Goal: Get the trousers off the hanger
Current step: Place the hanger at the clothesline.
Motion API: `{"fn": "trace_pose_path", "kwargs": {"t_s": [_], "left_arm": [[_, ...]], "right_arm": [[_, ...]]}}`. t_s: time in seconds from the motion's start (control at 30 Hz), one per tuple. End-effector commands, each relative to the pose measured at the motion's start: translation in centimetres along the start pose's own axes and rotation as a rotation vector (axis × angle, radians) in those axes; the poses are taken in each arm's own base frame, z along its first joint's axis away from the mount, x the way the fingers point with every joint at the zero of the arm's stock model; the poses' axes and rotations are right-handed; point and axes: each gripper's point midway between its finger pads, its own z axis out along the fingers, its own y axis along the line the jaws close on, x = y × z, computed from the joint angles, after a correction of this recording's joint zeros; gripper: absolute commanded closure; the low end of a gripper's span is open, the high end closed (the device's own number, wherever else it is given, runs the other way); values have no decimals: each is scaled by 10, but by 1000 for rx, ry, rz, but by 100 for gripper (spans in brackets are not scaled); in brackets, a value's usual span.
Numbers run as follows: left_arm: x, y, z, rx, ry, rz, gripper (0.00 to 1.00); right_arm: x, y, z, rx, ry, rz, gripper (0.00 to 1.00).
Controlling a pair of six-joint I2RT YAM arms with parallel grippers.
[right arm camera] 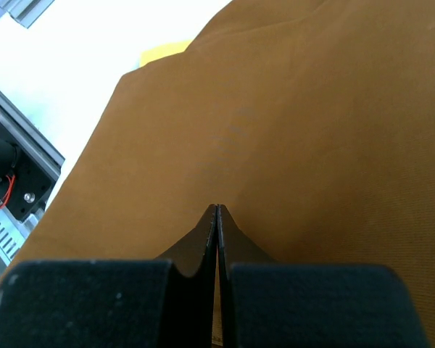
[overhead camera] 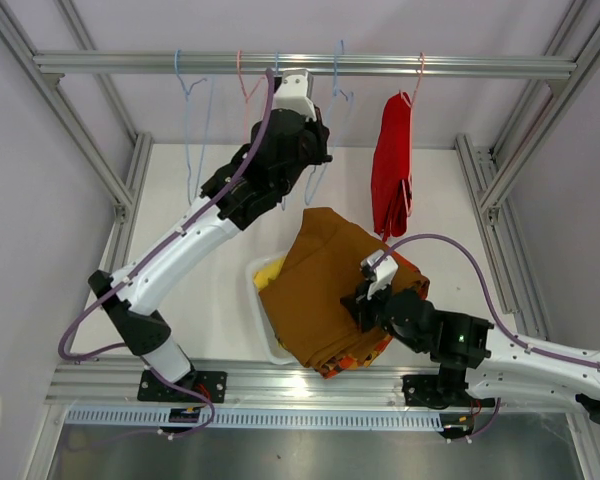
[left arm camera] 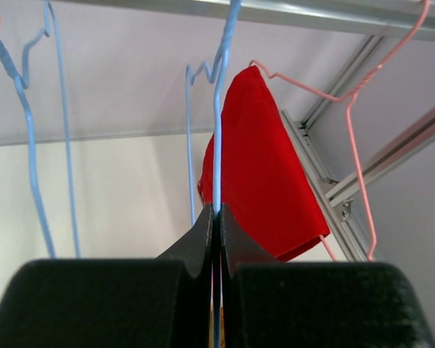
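Observation:
Red trousers [overhead camera: 390,175] [left arm camera: 264,167] hang folded over a pink hanger [overhead camera: 417,75] [left arm camera: 355,138] on the top rail. My left gripper [overhead camera: 318,150] [left arm camera: 216,210] is raised to the rail and shut on the wire of a bare blue hanger [left arm camera: 217,123] just left of the red pair. Brown trousers [overhead camera: 320,290] [right arm camera: 297,109] lie on top of a heap in the white basket [overhead camera: 263,330]. Yellow trousers [overhead camera: 270,270] [right arm camera: 163,52] and an orange-red patterned pair [overhead camera: 365,357] peek out beneath. My right gripper [overhead camera: 360,300] [right arm camera: 217,208] hovers over the brown cloth, shut, with nothing seen between its fingers.
More bare hangers dangle from the rail to the left: two blue ones [overhead camera: 190,100] [left arm camera: 29,130] and a pink one [overhead camera: 245,85]. Aluminium frame posts [overhead camera: 510,170] stand on both sides of the white table [overhead camera: 220,290].

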Motion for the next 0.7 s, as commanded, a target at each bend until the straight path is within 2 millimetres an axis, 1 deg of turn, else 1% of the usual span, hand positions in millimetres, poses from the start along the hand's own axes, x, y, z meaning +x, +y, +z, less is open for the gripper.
{"fn": "trace_pose_path", "kwargs": {"t_s": [0.0,0.17,0.37,0.47,0.5,0.57,0.67], "left_arm": [[-13,11,2,-58,-53,-44,99],[3,11,6,-57,-19,-41,99],[14,10,8,-44,-1,-35,99],[13,7,15,-44,-1,-21,99],[6,3,18,-43,-7,-27,99],[12,2,21,-45,15,-12,99],[10,-1,23,-39,9,-17,99]], "right_arm": [[-1,2,0,-13,-7,12,100],[0,2,4,-10,1,0,100],[3,2,6,-10,11,0,100],[0,3,5,-12,3,3,100],[-2,2,5,-10,-2,2,100],[-2,1,5,-6,-1,1,100],[-2,0,6,-7,-2,6,100]]}}
